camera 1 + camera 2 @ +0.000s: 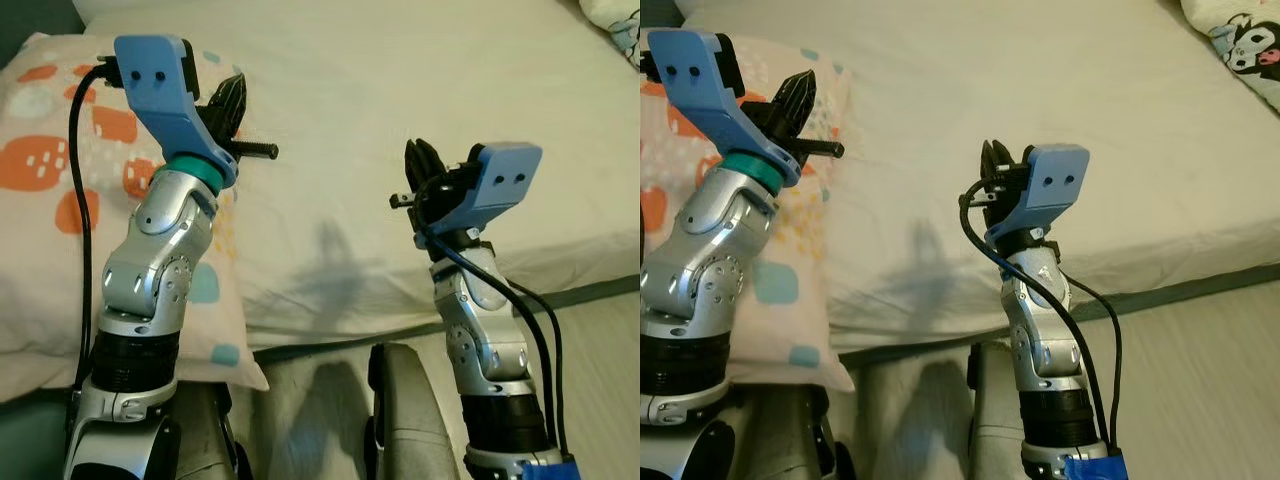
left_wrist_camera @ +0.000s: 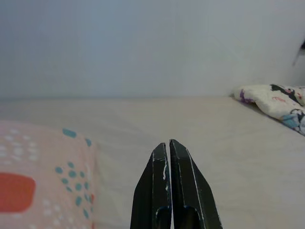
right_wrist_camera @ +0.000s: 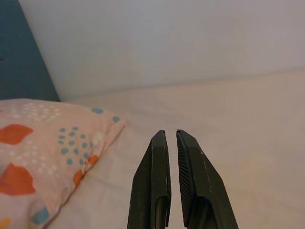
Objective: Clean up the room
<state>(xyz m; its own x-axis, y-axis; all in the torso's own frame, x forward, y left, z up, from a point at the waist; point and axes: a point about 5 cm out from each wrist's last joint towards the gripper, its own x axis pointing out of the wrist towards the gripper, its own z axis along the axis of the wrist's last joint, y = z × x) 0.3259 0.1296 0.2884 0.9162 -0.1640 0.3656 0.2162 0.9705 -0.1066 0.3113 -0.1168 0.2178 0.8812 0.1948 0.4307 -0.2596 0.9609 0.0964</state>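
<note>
Currently, from the left eye view, I am looking down at a bed (image 1: 420, 90) with a pale cream sheet, its near edge running across the lower part of the picture. A pillow (image 1: 60, 150) patterned with orange and teal shapes lies on the left side of the bed, its near corner hanging over the edge. My left gripper (image 1: 232, 105) is raised over the pillow's right edge; my right gripper (image 1: 425, 165) is raised over the bare sheet, further right and nearer to me. Neither one touches anything.

From the right eye view, a cartoon-print blanket (image 1: 1240, 45) shows bunched at the far right corner of the bed. Grey floor (image 1: 1210, 380) lies near me on the right.

From the left wrist view, the two black fingers (image 2: 183, 191) are pressed together with nothing between them, pointing across the sheet toward a pale wall (image 2: 143, 43), the pillow to one side and the blanket to the other.

From the right wrist view, the fingers (image 3: 198, 186) stand almost together, a thin gap between them, holding nothing.

My judgement: the tidying is at an early or in-between stage. Nothing is in hand, and the overhanging pillow and the bunched blanket look like what is left to straighten
</note>
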